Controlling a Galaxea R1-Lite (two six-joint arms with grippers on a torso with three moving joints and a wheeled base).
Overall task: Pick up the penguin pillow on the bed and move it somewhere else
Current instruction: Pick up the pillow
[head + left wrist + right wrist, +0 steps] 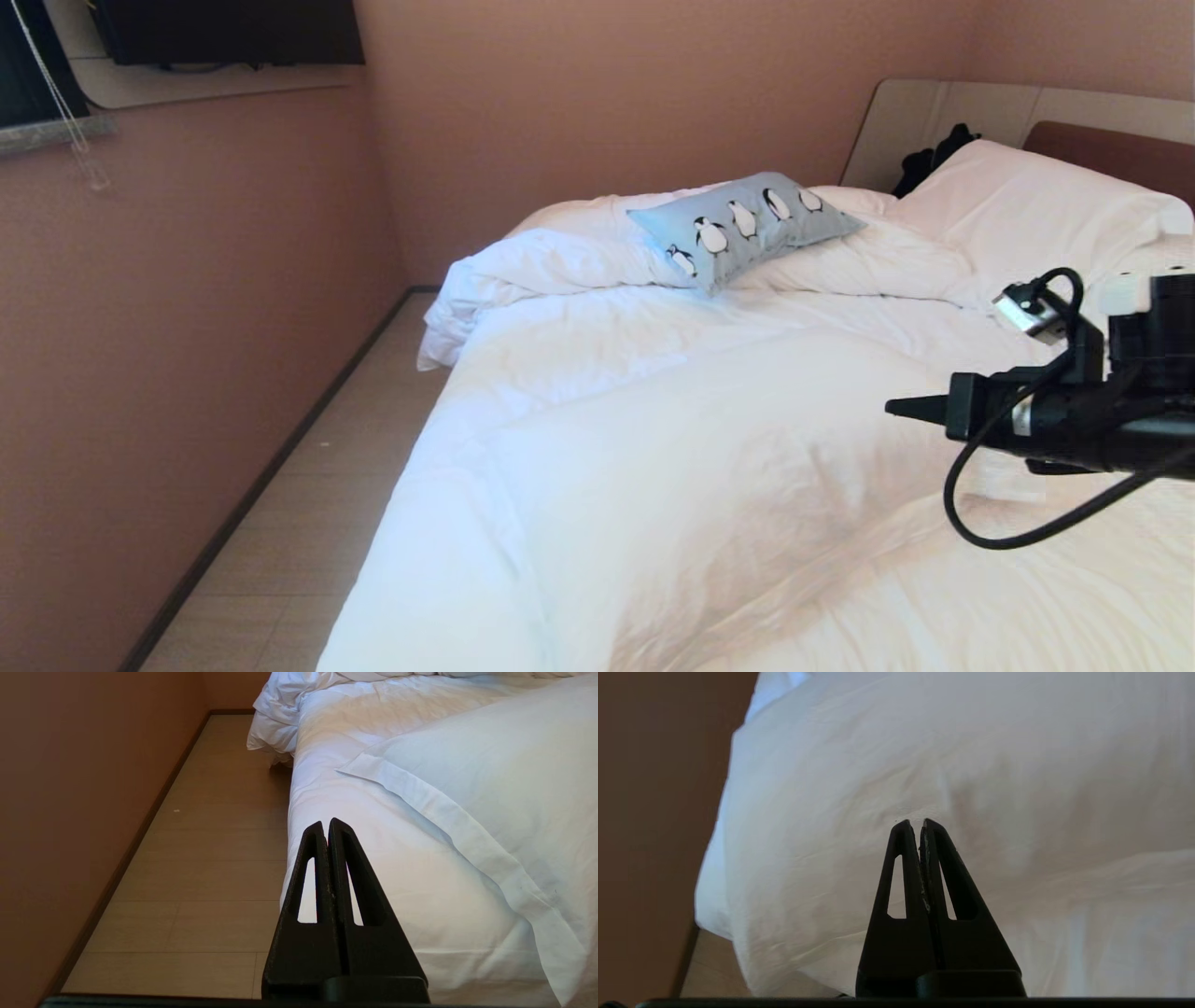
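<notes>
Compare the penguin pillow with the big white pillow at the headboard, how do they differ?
The penguin pillow is light blue with printed penguins; the white pillow is plain. The penguin pillow is smaller. It lies on rumpled duvet toward the far side; the white pillow sits against the headboard. Both rest on the bed.

We see soft, creased white cloth covering the bed (709, 448), a smooth printed fabric pillow (744, 228), matt black plastic grippers (914, 823), and pale wood-look floor (210, 849).

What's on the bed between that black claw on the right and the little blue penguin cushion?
Only rumpled white duvet separates the shut right gripper from the light-blue penguin pillow, as the head view shows.
</notes>
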